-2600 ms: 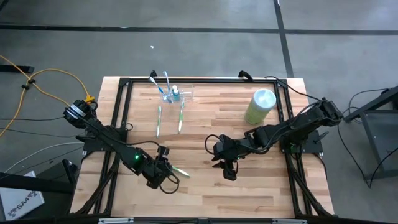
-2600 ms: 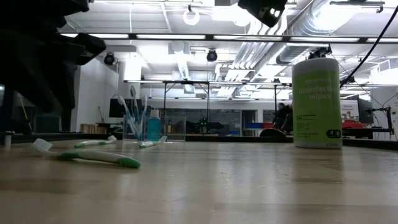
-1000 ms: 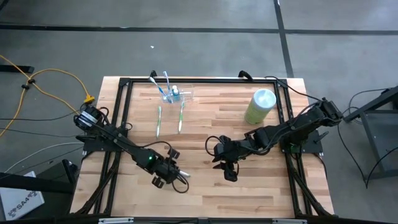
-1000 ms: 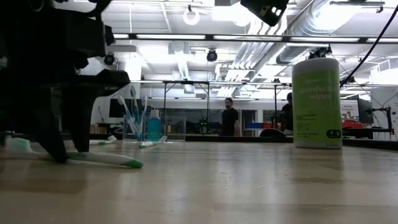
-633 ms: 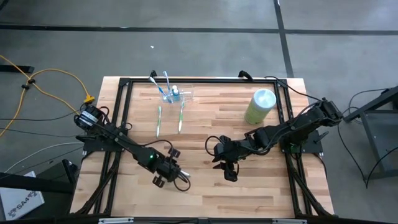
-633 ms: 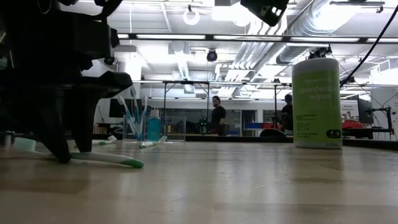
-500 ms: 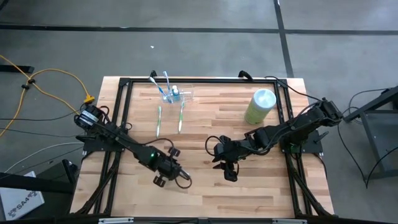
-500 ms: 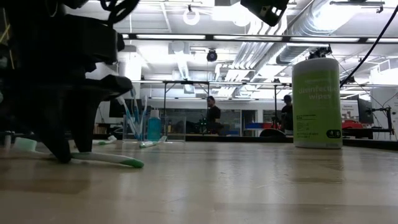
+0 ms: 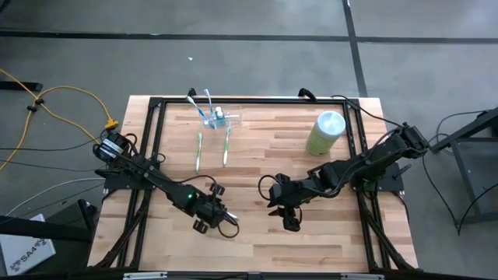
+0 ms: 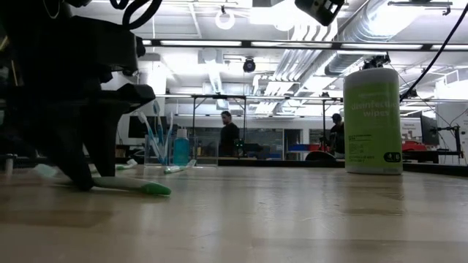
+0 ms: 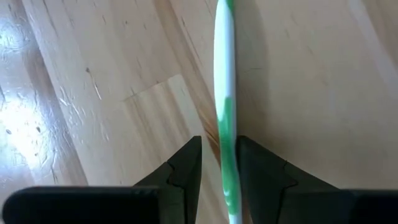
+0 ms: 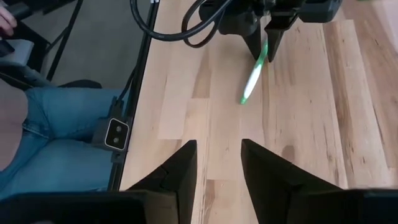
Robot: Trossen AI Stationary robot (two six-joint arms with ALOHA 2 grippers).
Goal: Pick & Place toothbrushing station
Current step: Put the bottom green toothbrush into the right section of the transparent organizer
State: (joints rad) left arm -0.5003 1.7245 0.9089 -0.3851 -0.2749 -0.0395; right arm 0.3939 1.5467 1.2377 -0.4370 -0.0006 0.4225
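The clear holder (image 9: 218, 117) stands near the far edge of the wooden surface (image 9: 257, 163), left of its middle, with two toothbrushes and a small blue bottle upright in it. In the low view the holder (image 10: 162, 150) shows far back, behind the left arm. Neither tool touches it.

Two green-and-white toothbrushes (image 9: 212, 148) lie side by side on the surface just on the near side of the holder, parallel to each other. A light green canister (image 9: 324, 133) with a pale lid stands well to the right of the holder, near the right rail.

The left tool (image 9: 215, 220) is well to the near side of the holder, low on the surface. Its wrist view shows the two dark fingers (image 11: 185, 168) close on either side of a third green-and-white toothbrush (image 11: 224, 118), not pinching its handle, while the brush lies on the wood. In the low view this toothbrush (image 10: 117, 185) lies flat, its green end pointing right, under the dark bulk of the left arm.

The right tool (image 9: 289, 221) hangs well above the surface, to the right of the left tool and well apart from the holder. Its fingers (image 12: 184, 163) are spread, with nothing between them.

A person's legs in jeans (image 12: 56, 140) show beside the surface in the right wrist view, and people stand far off in the room behind.
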